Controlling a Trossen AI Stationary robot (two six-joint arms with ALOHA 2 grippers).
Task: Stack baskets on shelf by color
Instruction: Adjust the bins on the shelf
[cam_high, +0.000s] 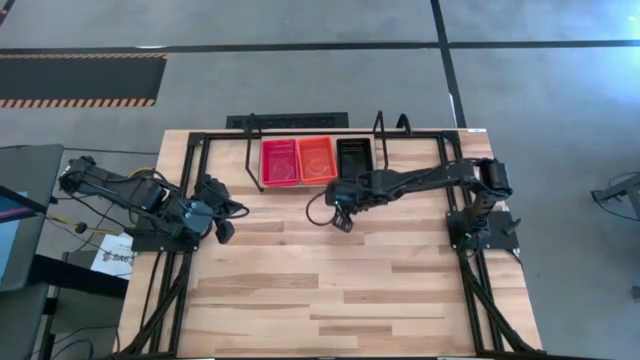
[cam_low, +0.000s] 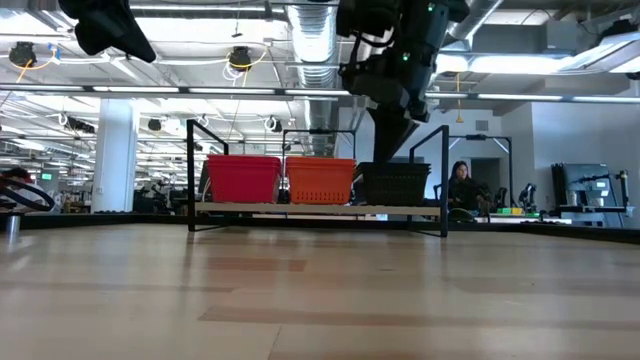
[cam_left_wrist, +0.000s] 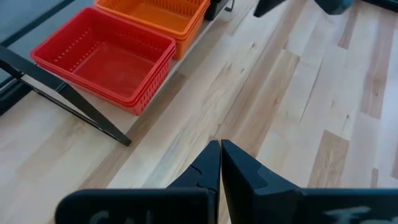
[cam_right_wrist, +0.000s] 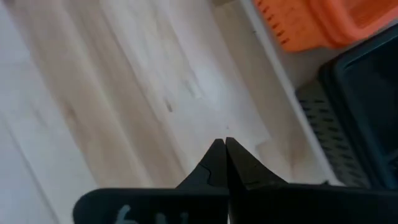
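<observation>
Wooden table (cam_high: 330, 290) carries a shelf (cam_high: 255, 150) with red baskets (cam_high: 279, 162), orange baskets (cam_high: 317, 159) and black baskets (cam_high: 354, 156) side by side. Right gripper (cam_high: 343, 222) hangs just before the black ones, pinched shut and empty. Left gripper (cam_high: 226, 230) waits at the left edge, also closed.

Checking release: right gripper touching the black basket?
Apart. Low view shows the right gripper in front of the black basket; right wrist view shows its shut fingers over bare table.

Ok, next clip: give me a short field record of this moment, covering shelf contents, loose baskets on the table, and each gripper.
shelf: holds three basket stacks side by side
order along shelf: red baskets, orange baskets, black baskets
loose baskets on table: none visible
left gripper: shut, empty, over the table's left side
right gripper: shut, empty, above the table in front of the shelf
</observation>
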